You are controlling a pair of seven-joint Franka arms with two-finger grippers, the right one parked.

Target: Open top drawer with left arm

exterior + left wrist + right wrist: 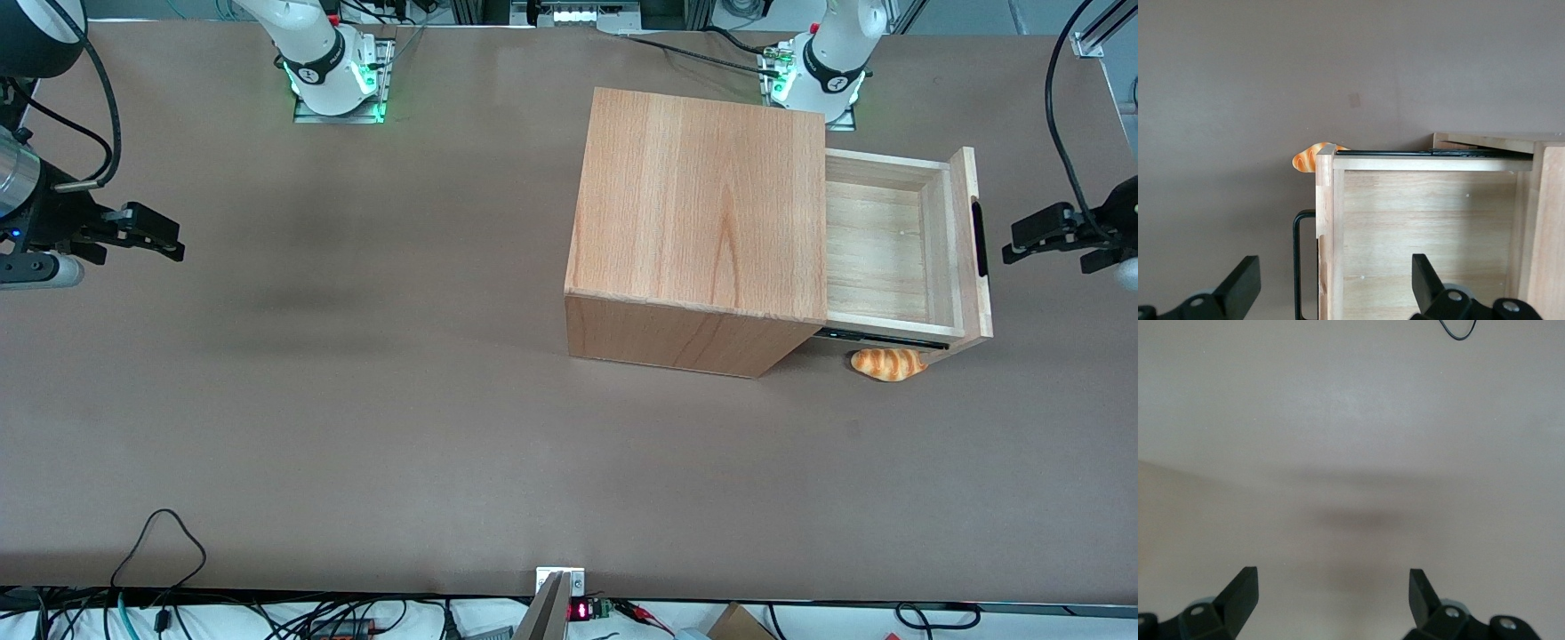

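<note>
1. The left arm's end effector (1022, 242) hangs over the table (356, 400) at the working arm's end, its two black fingers (1241, 283) spread wide with nothing between them. It touches nothing.
2. The top drawer (898, 249) stands pulled well out of the cabinet (702, 222), and its front panel (973, 240) faces the end effector. The slim black bar handle (980, 238) lies just in front of the fingertips — near, but apart from them.
3. In the left wrist view the handle (1300, 263) and the panel's edge (1325, 233) fall in the gap between the two fingers, and the drawer's open tray (1425, 233) runs away from the end effector toward the cabinet.
4. A small striped orange bread roll (887, 364) lies on the table, partly under the drawer's corner and nearer to the front camera than the end effector. It does not sit between the fingers and the handle.
5. A black slide rail (885, 338) shows along the drawer's side nearest the front camera.
6. The drawer is a shallow light-wood tray with a pale plank floor and a thick front panel — nothing lies in it.
</note>
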